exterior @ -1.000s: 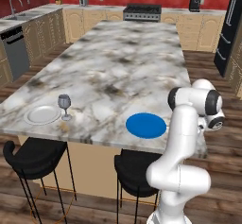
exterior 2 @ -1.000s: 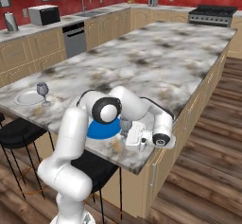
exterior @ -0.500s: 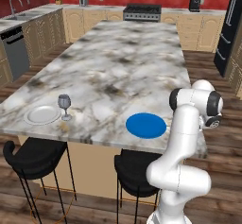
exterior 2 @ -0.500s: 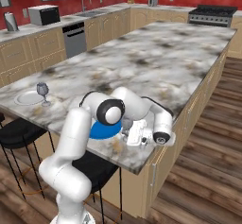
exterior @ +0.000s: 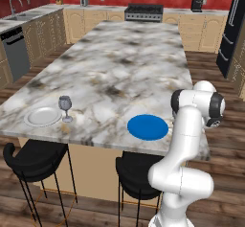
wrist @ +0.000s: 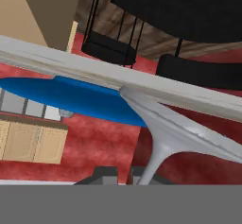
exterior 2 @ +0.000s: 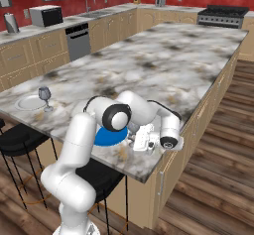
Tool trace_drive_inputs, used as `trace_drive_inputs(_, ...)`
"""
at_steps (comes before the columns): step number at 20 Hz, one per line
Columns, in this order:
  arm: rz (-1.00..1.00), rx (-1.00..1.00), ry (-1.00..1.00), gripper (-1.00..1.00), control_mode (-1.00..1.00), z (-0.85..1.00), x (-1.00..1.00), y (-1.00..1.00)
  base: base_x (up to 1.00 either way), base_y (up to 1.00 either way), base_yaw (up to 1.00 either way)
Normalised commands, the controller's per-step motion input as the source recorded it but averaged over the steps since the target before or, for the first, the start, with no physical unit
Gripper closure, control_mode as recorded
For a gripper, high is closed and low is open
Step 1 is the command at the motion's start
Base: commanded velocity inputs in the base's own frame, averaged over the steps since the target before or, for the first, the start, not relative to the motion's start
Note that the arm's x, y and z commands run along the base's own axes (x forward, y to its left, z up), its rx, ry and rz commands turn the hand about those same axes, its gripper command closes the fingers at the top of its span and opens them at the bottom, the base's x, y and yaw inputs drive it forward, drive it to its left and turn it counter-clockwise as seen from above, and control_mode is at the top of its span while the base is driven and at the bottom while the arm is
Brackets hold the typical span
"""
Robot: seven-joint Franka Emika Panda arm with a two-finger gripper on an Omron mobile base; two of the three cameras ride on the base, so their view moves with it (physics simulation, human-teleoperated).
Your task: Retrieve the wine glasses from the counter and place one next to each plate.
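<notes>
Two wine glasses are in play, and one point(exterior: 65, 107) stands upright just beside the white plate point(exterior: 42, 117) at the near left of the counter point(exterior: 124, 63). The other glass point(wrist: 189, 133) is with the arm. In the hand view, which is rolled upside down, its round foot is tipped up off the marble just beside the blue plate point(exterior: 147, 127). Its thin stem runs straight towards the gripper point(wrist: 125, 176), and the glass looks to be tilted at the fingers. The two dark tips stand close together with a narrow gap, and I cannot tell whether they are pinching the stem or have let go. If the glass is set down, I'd judge the hand should back straight away from the stem without clipping it. Compared with a second ago, the arm has hardly shifted, and both plates and the far glass sit where they were.
</notes>
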Motion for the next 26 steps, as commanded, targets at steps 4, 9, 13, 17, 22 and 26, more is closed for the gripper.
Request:
trace_drive_inputs(4, 0.1, 0.0, -0.3, 1.0, -1.0, -0.39, -0.02, -0.14, 0.0, 0.0, 0.0)
trace_drive_inputs(9, 0.07, 0.01, -0.17, 1.0, -1.0, -0.52, 0.02, -0.31, 0.0, 0.0, 0.0)
trace_drive_inputs(13, 0.01, 0.06, 0.03, -1.0, -1.0, -0.51, 0.36, -0.36, 0.0, 0.0, 0.0)
trace_drive_inputs(17, 0.01, 0.1, 0.19, -1.0, -1.0, -0.38, 0.21, -0.69, 0.0, 0.0, 0.0)
trace_drive_inputs(22, 0.02, 0.07, 0.08, -1.0, -1.0, -0.3, 0.05, -0.56, 0.0, 0.0, 0.0)
trace_drive_inputs(26, 0.0, 0.08, 0.0, -1.0, -1.0, 0.17, -0.46, -0.57, 0.0, 0.0, 0.0)
